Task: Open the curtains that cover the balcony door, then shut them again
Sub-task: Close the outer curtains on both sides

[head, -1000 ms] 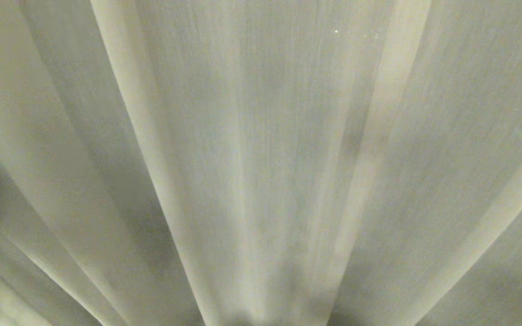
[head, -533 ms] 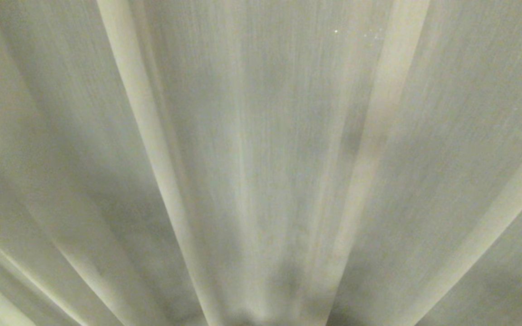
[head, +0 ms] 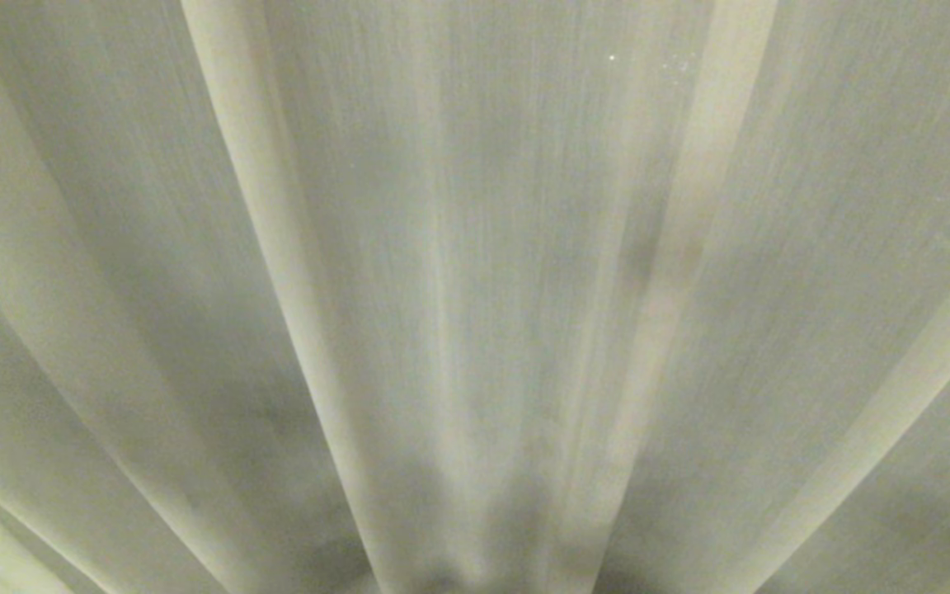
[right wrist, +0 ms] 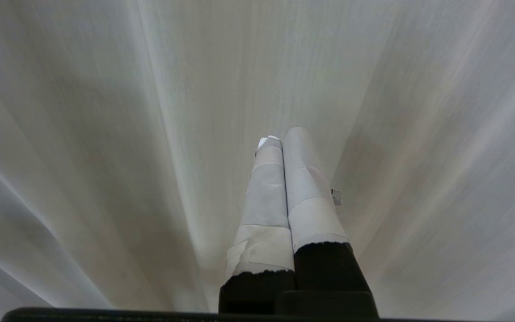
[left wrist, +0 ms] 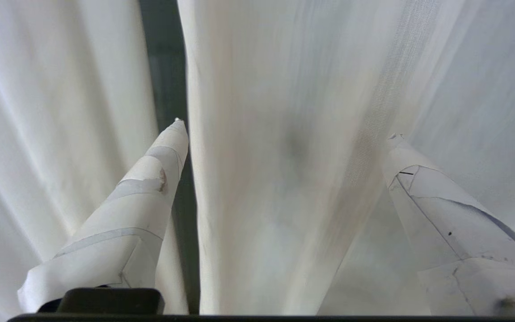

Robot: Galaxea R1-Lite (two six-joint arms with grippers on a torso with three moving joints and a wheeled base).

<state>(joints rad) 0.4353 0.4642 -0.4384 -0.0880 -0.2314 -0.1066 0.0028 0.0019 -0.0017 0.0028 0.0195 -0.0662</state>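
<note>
Cream curtains [head: 475, 247] filling view; left gripper [left wrist: 284, 134] spread wide around a pleat, right gripper [right wrist: 280, 138] clenched, empty, near fabric.

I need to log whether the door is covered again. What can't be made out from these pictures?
- Balcony door: only a dark sliver between the curtains in the left wrist view; hidden by fabric elsewhere.
- Both arms: outside the head view.
- Curtain tops and hems: cut off in all views.
</note>
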